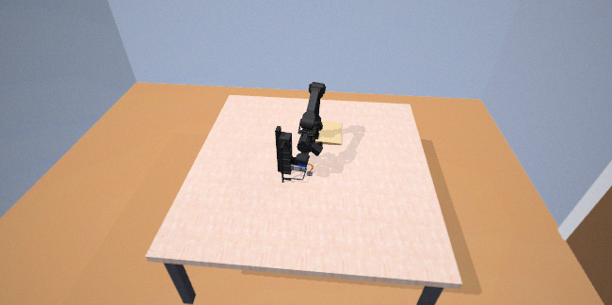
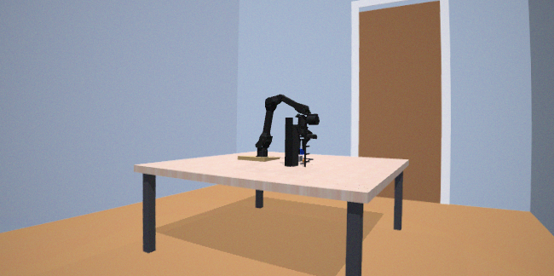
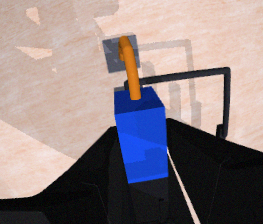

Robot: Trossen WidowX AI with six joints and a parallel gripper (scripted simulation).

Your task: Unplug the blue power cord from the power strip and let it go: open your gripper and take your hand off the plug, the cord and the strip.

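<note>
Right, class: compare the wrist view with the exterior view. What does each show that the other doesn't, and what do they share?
Only the wrist view shows the orange cord rising from the blue plug to a small grey block, with the dark jaws closed on the plug.
Only the exterior view shows the whole arm, the tall black power strip, the table's legs and the door.
Both show the blue plug and the pale table top.

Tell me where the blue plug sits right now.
In the wrist view the blue plug is centre frame, clamped in the gripper, its orange cord running up to a small grey block on the table.
</note>
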